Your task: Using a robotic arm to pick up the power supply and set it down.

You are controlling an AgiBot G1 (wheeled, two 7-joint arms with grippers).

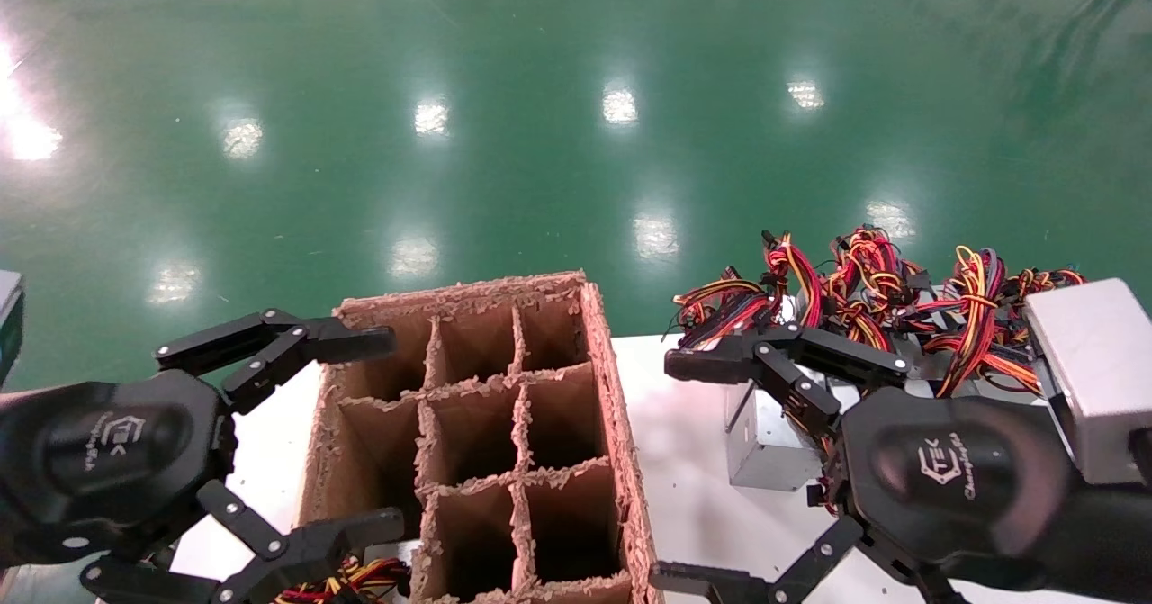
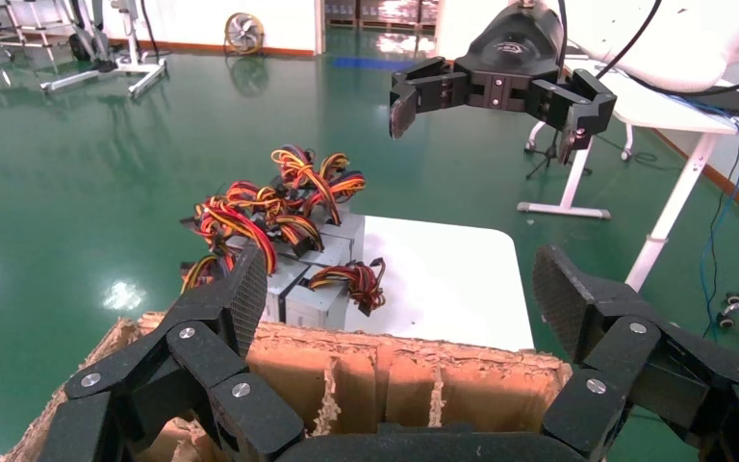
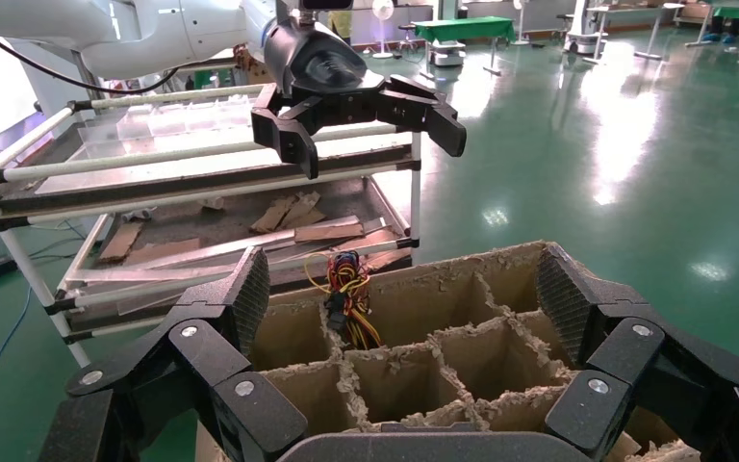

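Several silver-grey power supplies (image 1: 769, 451) (image 2: 319, 294) lie on the white table (image 1: 684, 460) to the right of the box, under a tangle of red, yellow and black wires (image 1: 864, 293). The grey casing (image 1: 1093, 370) at the far right is part of my right arm. My right gripper (image 1: 666, 471) (image 3: 406, 303) hovers open and empty between the box and that pile. My left gripper (image 1: 389, 433) (image 2: 404, 298) is open and empty at the left wall of the box. A wire bundle (image 3: 346, 298) (image 1: 351, 577) sticks out of the box's near-left cell; the unit under it is hidden.
A brown cardboard box with dividers (image 1: 598, 352) (image 3: 500, 265) stands mid-table, its other cells empty as far as I can see. A metal shelf rack (image 3: 183, 183) stands beyond the left arm. Green floor (image 1: 576, 118) lies past the table's far edge.
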